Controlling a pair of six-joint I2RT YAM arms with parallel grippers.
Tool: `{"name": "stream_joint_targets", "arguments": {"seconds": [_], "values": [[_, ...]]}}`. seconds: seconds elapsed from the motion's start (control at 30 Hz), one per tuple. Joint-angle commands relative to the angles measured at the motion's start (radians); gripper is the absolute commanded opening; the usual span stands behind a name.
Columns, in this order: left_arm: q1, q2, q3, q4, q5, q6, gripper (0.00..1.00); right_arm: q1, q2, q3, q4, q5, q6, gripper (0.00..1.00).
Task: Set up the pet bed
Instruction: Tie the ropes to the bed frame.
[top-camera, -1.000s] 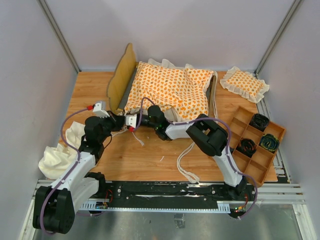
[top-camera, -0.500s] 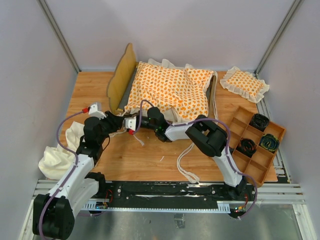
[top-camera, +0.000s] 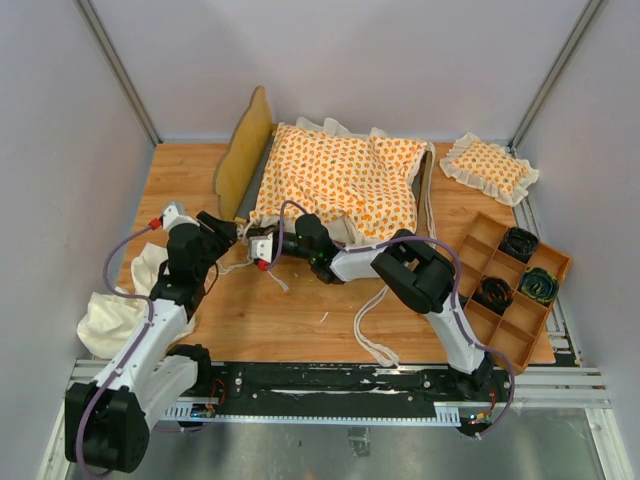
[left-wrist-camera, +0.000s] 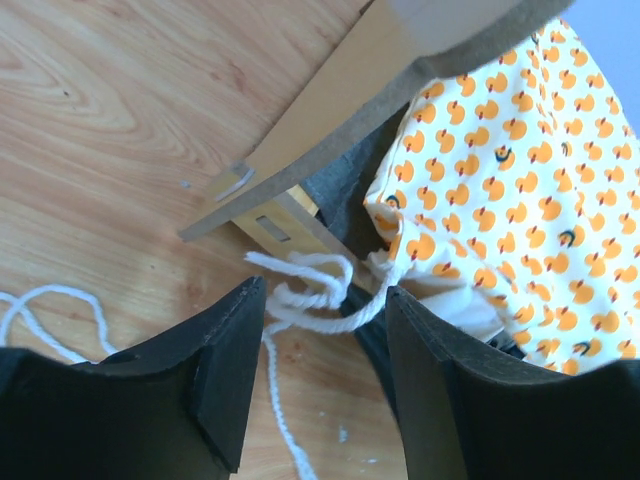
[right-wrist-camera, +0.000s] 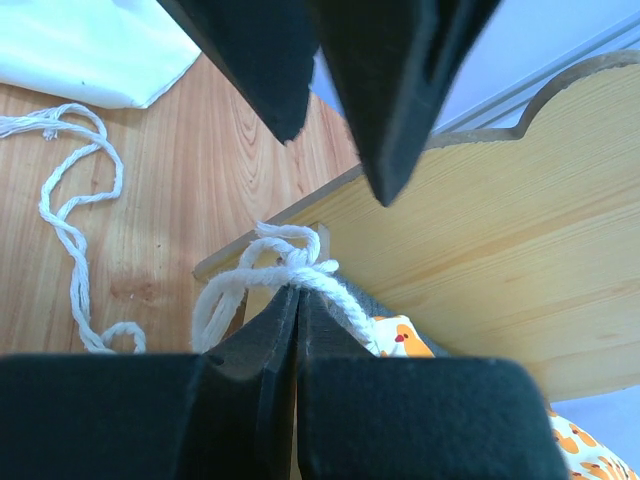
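The pet bed's wooden headboard (top-camera: 245, 150) stands at the back left, and the orange-patterned cushion (top-camera: 340, 185) lies beside it over the frame. A white tie string is knotted (left-wrist-camera: 310, 290) at the frame's near corner (left-wrist-camera: 275, 225). My left gripper (left-wrist-camera: 325, 300) is open just short of that knot, with nothing between its fingers. My right gripper (right-wrist-camera: 300, 290) is shut, and the knot (right-wrist-camera: 295, 262) rests on its tips. Whether a strand is pinched there does not show. In the top view the left gripper (top-camera: 222, 232) and the right gripper (top-camera: 262, 247) face each other at that corner.
A small ruffled pillow (top-camera: 488, 168) lies at the back right. A wooden divided tray (top-camera: 545, 300) with dark coils sits on the right. A cream cloth (top-camera: 115, 320) is bunched beside the left arm. Loose string (top-camera: 375, 320) trails toward the front edge.
My left gripper has opened, let go of the tie string and drawn back a little to the left. The right gripper has stayed shut at the knot.
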Motion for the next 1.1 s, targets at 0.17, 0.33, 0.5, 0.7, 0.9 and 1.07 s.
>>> {"name": "stream_joint_targets", "arguments": {"seconds": [0.17,0.33,0.5,0.7,0.9,1.07], "values": [[-0.004,0.137,0.088,0.030,0.054,-0.271,0.58,0.015,-0.023,-0.019,0.048,0.003,-0.036,0.00],[-0.002,0.189,0.103,-0.008,0.057,-0.338,0.58,0.014,-0.028,-0.022,0.046,0.003,-0.048,0.00],[-0.002,0.231,0.114,-0.032,0.066,-0.392,0.59,0.016,-0.031,-0.022,0.034,0.001,-0.061,0.00],[-0.002,0.275,0.116,-0.020,0.073,-0.445,0.48,0.017,-0.037,-0.032,0.035,0.002,-0.078,0.00],[-0.002,0.283,0.120,0.003,0.066,-0.433,0.09,0.027,-0.043,-0.040,0.038,0.012,-0.079,0.00],[-0.002,0.238,0.106,0.006,0.019,-0.395,0.00,0.033,-0.045,-0.062,0.065,0.066,-0.045,0.23]]}}
